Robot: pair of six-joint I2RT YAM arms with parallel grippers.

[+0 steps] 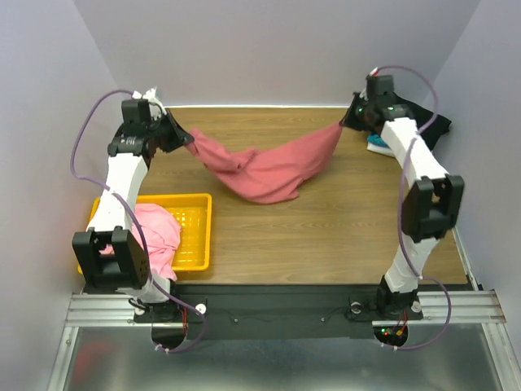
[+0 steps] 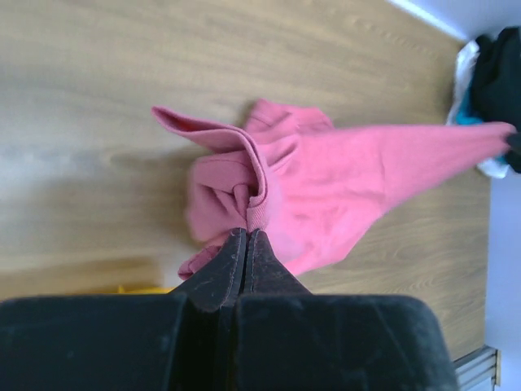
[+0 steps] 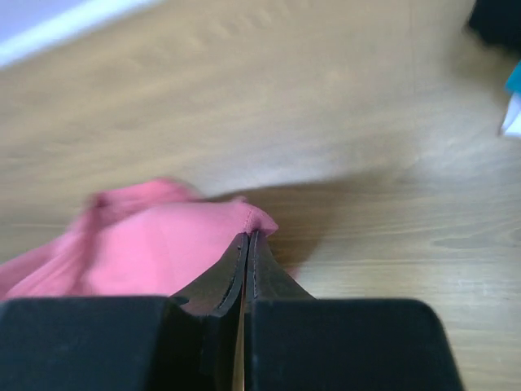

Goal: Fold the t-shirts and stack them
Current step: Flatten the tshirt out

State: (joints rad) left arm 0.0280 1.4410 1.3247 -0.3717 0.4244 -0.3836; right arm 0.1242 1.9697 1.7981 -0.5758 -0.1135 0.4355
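The left pincer [image 2: 247, 238] clamps one edge of the dusty-red t-shirt [image 1: 269, 173], the right pincer [image 3: 248, 239] the opposite edge. The shirt sags between them above the bench [image 1: 326, 236], across the upper middle of the overhead frame.

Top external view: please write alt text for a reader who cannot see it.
The left hand and right hand each grip one end of a dusty-red cloth t-shirt that sags between them over a wooden table. A light pink cloth t-shirt lies in a yellow plastic slotted basket at near left.
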